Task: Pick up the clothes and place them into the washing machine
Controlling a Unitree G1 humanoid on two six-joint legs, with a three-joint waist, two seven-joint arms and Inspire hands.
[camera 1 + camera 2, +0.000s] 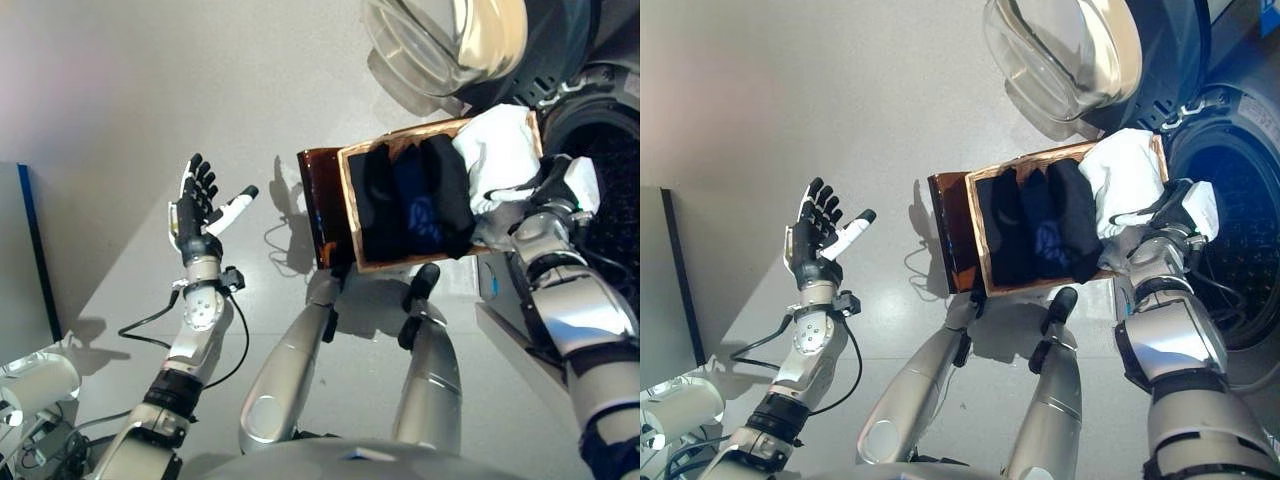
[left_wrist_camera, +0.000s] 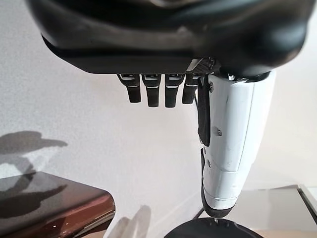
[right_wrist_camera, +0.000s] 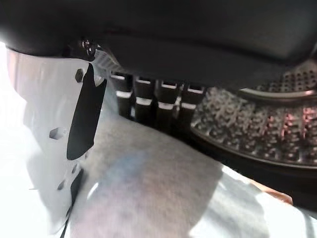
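A shallow wicker basket (image 1: 347, 200) rests on a dark brown box (image 1: 320, 205) beside the washing machine. Black clothes (image 1: 410, 205) lie in it, and a white cloth (image 1: 500, 150) is bunched at the end nearest the machine's open drum (image 1: 615, 200). My right hand (image 1: 555, 190) lies on the white cloth at the drum's edge. In the right wrist view its fingers (image 3: 158, 99) are partly curled over the cloth (image 3: 148, 188), with the drum's studded wall (image 3: 257, 124) just past them. My left hand (image 1: 195, 215) is open and empty, raised over the floor left of the box.
The machine's round glass door (image 1: 450, 50) stands swung open above the basket. A grey panel with a blue edge (image 1: 20, 260) stands at the far left. Bare grey floor lies between it and the box. The box corner also shows in the left wrist view (image 2: 49, 203).
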